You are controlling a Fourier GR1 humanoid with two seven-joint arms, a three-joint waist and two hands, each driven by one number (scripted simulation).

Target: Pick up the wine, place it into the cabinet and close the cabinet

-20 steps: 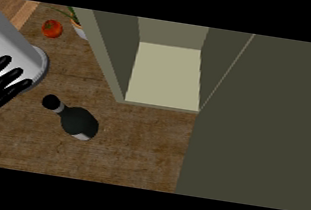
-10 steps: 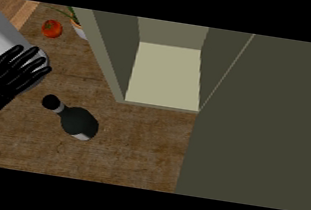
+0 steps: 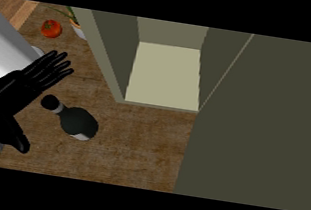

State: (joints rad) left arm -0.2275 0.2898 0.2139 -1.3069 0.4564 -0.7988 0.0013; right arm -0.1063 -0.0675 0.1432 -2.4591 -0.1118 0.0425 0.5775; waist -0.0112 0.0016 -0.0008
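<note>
Plainly, rounded black wine [image 3: 79,122] on wood-grain counter [image 3: 137,147].

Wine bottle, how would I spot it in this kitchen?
Find the open cabinet with its pale shelf. On the wooden counter to its left sits the bottle, beside the black left hand. Unlike the round red tomato, it is dark with a narrow neck.

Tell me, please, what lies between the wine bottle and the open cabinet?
Nothing stands there. The head view shows only a bare stretch of the wooden counter between the wine bottle and the open cabinet.
</note>
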